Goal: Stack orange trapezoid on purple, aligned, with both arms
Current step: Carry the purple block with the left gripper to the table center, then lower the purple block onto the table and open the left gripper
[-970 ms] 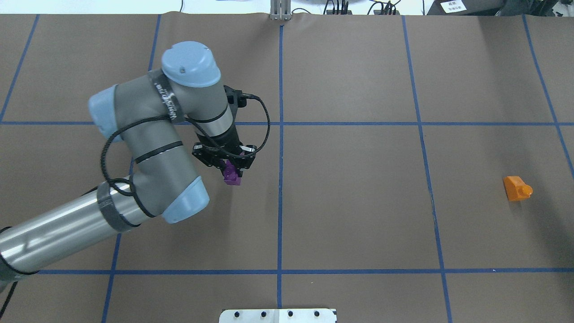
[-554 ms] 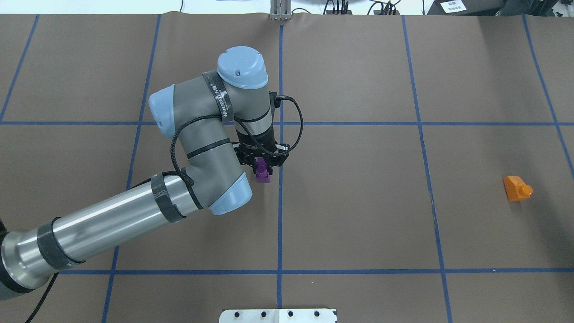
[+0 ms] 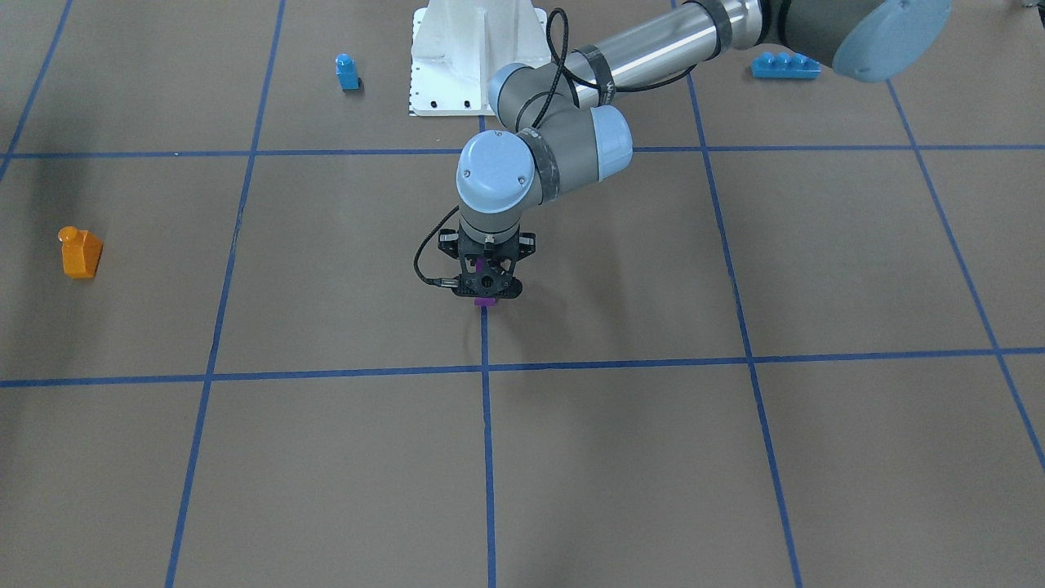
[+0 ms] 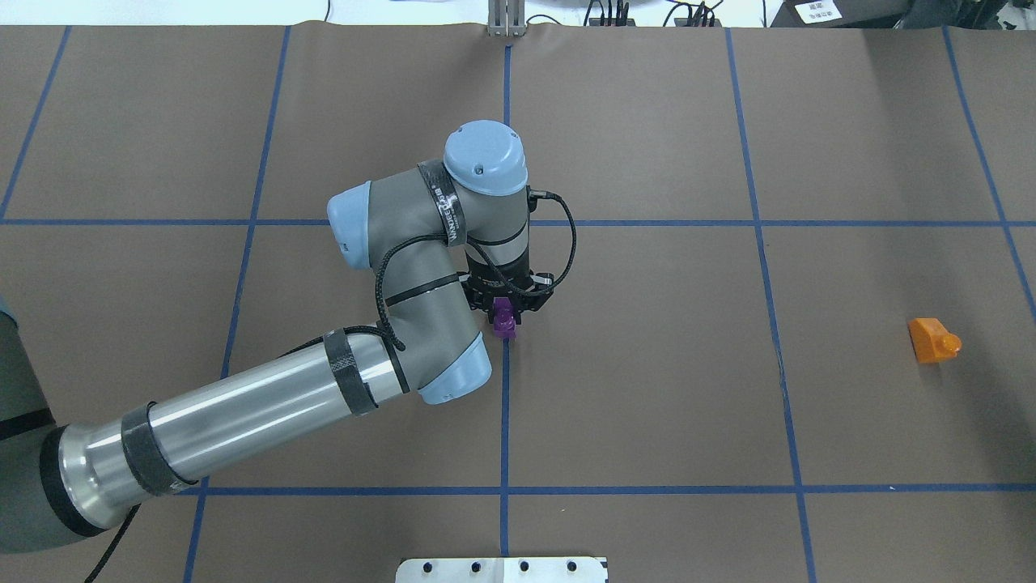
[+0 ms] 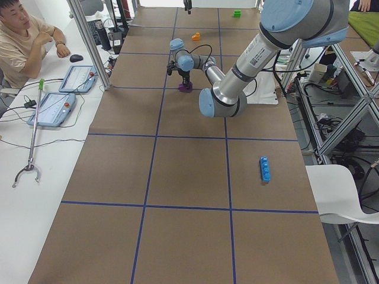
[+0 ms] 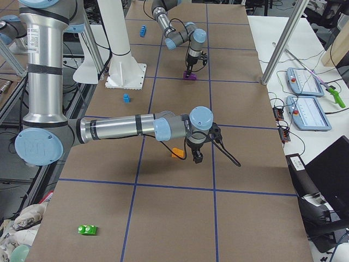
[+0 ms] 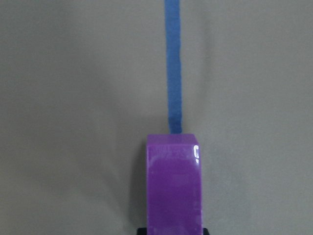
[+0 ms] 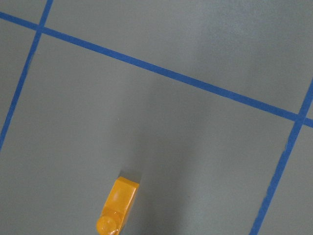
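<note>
**Left end effector** (image 4: 507, 312): closed on the purple brick (image 4: 506, 325), pointing straight down.

**Purple brick:** at mid-worktop (image 4: 647, 405), on the blue centre tape line (image 7: 173, 63). It looks very low, possibly touching the surface; contact is unclear.

**Orange trapezoid** (image 4: 932, 340): on the worktop far to the robot's right, stud pointing sideways, well apart from the purple brick.

**Right end effector** (image 6: 197, 155): hangs just beside the orange trapezoid. Cannot tell whether it is open or closed.
</note>
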You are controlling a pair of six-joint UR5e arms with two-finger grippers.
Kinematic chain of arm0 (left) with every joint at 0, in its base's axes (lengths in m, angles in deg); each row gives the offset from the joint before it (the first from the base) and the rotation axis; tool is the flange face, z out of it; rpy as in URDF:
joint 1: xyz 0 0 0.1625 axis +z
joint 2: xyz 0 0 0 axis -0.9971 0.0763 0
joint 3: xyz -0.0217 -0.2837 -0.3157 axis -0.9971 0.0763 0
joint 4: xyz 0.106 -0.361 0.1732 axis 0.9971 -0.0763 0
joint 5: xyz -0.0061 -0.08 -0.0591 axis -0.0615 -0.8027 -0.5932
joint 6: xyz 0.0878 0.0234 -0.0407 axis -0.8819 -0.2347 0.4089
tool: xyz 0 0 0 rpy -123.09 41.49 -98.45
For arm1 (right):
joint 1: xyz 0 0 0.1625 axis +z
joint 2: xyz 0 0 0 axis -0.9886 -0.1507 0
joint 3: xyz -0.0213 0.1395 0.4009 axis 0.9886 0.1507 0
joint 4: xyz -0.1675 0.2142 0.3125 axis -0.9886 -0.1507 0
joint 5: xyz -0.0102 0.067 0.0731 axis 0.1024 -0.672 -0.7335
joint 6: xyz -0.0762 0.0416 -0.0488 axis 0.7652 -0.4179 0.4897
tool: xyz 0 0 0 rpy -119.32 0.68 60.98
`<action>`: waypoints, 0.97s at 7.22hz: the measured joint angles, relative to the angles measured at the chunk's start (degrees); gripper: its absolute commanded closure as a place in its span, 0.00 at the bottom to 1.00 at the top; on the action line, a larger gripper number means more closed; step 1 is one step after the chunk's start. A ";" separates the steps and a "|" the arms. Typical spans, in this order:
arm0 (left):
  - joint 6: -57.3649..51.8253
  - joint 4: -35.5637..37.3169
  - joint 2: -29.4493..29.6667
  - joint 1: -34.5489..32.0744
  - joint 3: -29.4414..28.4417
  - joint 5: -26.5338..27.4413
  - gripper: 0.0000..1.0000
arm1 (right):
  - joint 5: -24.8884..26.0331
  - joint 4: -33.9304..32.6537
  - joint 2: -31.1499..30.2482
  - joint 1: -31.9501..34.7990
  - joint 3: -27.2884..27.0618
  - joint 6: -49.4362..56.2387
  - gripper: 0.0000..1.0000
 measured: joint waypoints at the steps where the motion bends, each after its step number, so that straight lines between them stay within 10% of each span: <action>1: 0.14 0.03 0.16 0.05 -0.48 0.05 1.00 | 0.04 0.01 0.00 0.00 0.00 0.00 0.00; 3: 0.99 0.26 0.22 0.04 -0.74 0.07 1.00 | 0.07 0.06 0.00 0.00 0.04 0.02 0.00; 4: 1.69 0.31 0.23 0.02 -0.76 0.08 0.81 | 0.09 0.17 0.00 0.00 0.04 0.06 0.00; 6: 2.47 0.21 0.21 0.04 -0.78 0.24 0.01 | 0.14 0.31 0.00 -0.01 0.04 0.05 0.00; 7: 2.61 0.11 0.21 0.19 -0.77 0.84 0.01 | 0.15 0.31 0.00 0.00 0.09 0.07 0.00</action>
